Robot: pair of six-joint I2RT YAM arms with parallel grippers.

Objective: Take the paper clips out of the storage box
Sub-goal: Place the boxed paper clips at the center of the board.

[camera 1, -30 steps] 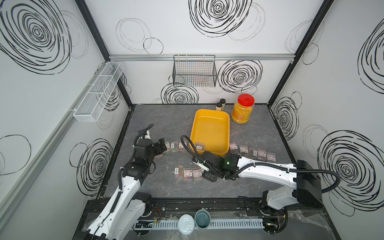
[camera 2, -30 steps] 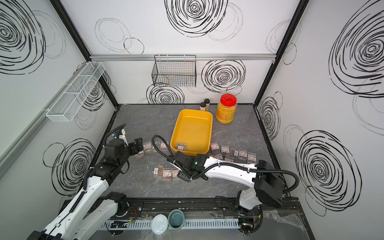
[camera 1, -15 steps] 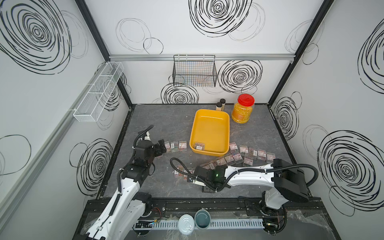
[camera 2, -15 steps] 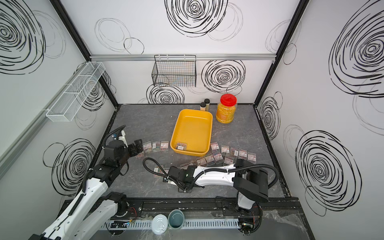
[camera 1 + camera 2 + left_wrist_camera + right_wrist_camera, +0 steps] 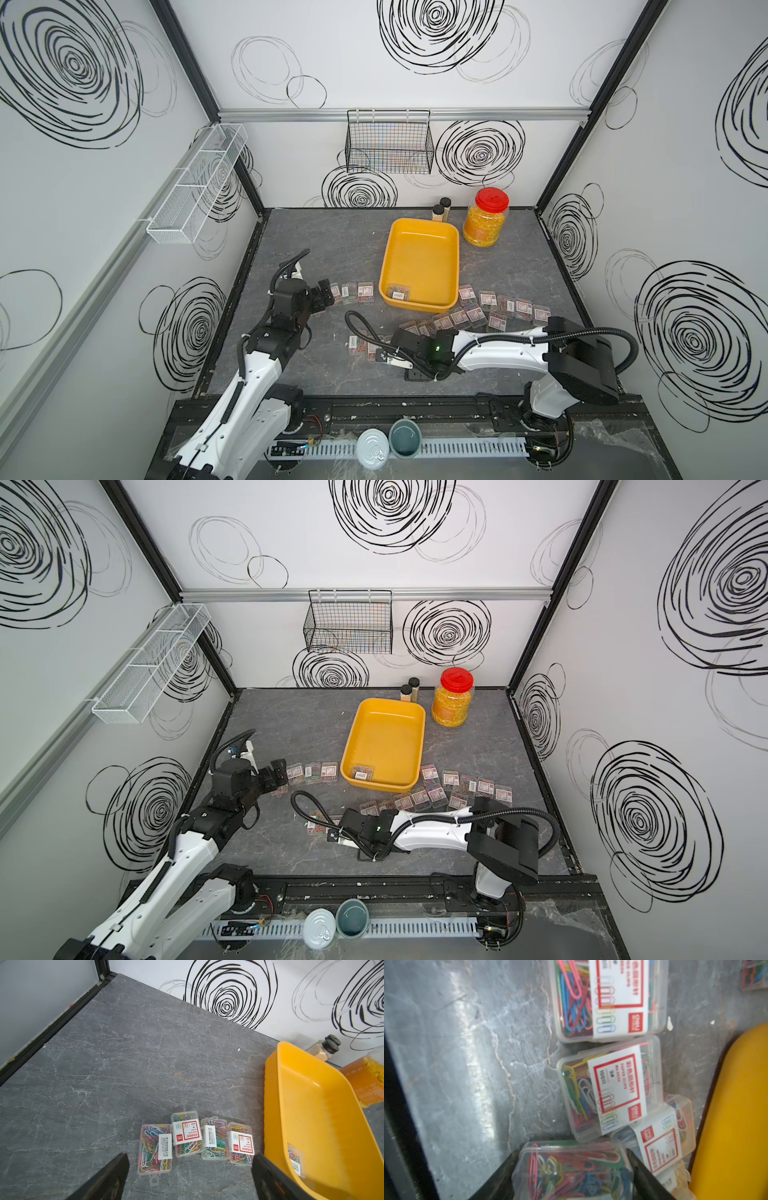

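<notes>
Grey marbled tabletop (image 5: 332, 241) fills the floor between white walls scrawled with black spirals. On the left, my left gripper (image 5: 190, 1159) hangs low with its jaws spread wide and nothing between them. A row of four paper clip cases (image 5: 187, 1136) lies flat just ahead of its fingertips, beside the yellow storage box (image 5: 424, 257). My right gripper (image 5: 573, 1169) stretches across in front of the box. Its fingers (image 5: 648, 1180) are pressed to either side of one clear case (image 5: 571, 1172) of coloured clips; I cannot tell whether it touches the table. A loose cluster of cases (image 5: 610, 1088) lies just beyond it, near the box's rim. Inside the box, a single case (image 5: 397, 292) sits in the near left corner. Right of the box, more cases (image 5: 498, 307) lie in two ragged rows on the table.
</notes>
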